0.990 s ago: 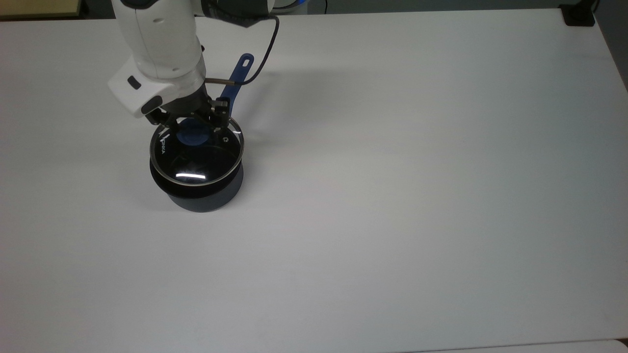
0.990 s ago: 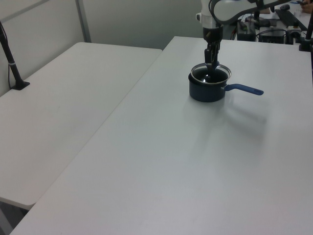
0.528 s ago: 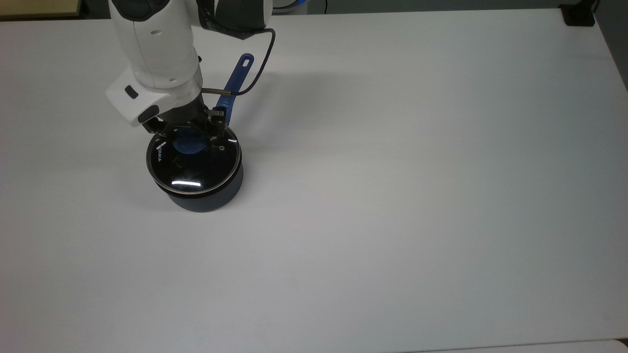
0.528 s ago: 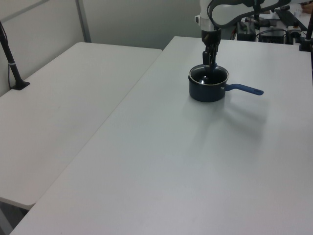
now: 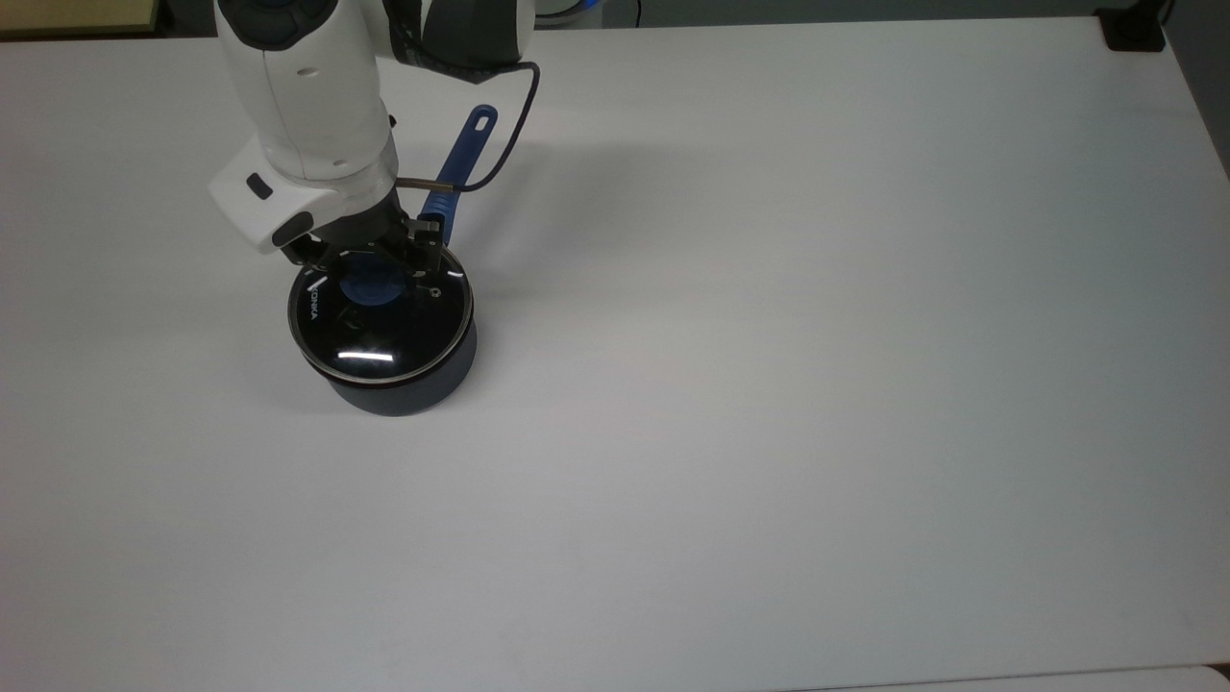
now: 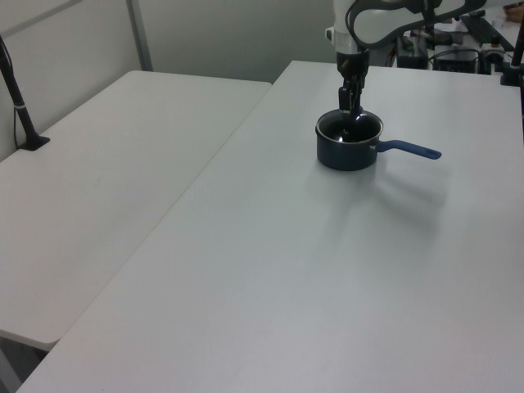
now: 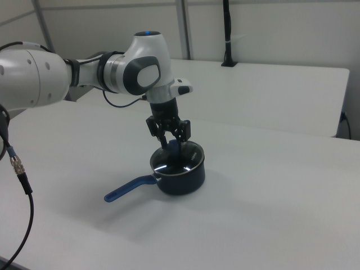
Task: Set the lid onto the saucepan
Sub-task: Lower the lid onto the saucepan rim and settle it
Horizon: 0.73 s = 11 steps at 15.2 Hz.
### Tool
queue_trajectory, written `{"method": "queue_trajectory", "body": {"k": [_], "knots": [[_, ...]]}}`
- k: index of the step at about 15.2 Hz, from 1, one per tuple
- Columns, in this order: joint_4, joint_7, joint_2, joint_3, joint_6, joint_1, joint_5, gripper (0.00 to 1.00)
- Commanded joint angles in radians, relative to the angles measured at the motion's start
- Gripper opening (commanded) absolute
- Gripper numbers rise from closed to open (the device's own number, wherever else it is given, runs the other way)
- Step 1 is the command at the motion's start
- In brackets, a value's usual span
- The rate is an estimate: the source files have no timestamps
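The dark saucepan (image 5: pixel 415 388) stands on the white table at the top view's left, its blue handle (image 5: pixel 463 154) pointing away toward the top edge. The glass lid (image 5: pixel 382 334) with "KONKA" lettering lies flat on the pan's rim and covers it. My gripper (image 5: pixel 373 265) reaches straight down over the lid's blue knob (image 5: pixel 377 286) and is shut on it. In the right view the gripper (image 7: pixel 173 140) sits just above the lid (image 7: pixel 179 161), and the saucepan (image 7: pixel 184 180) has its handle toward the right view's left. In the left view the saucepan (image 6: pixel 347 154) stands below the gripper (image 6: pixel 352 103).
The white table (image 5: pixel 769 384) stretches wide to the top view's right and front. A black cable (image 5: pixel 514 115) loops from the arm over the handle. A second white table (image 6: pixel 106 180) adjoins on the left view's left, with a black post (image 6: pixel 18 98) clamped to it.
The lid was raised a little above the pan a second ago; it has come down and now lies level on the rim. The gripper sank with it and has stayed on the knob.
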State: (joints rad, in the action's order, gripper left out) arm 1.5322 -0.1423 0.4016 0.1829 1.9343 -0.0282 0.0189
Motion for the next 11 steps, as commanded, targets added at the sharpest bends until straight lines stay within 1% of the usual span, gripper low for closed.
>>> {"method": "queue_trajectory", "body": {"k": [1,3,5,8,11], "knots": [[-0.014,-0.006,0.008,0.012,0.009,-0.009,-0.020,0.53],[-0.012,-0.005,0.008,0.010,0.023,-0.007,-0.023,0.55],[-0.009,-0.005,0.008,0.012,0.054,-0.006,-0.042,0.58],[-0.009,-0.003,0.008,0.012,0.055,-0.004,-0.048,0.62],[-0.009,-0.006,0.008,0.012,0.055,-0.004,-0.056,0.62]]}}
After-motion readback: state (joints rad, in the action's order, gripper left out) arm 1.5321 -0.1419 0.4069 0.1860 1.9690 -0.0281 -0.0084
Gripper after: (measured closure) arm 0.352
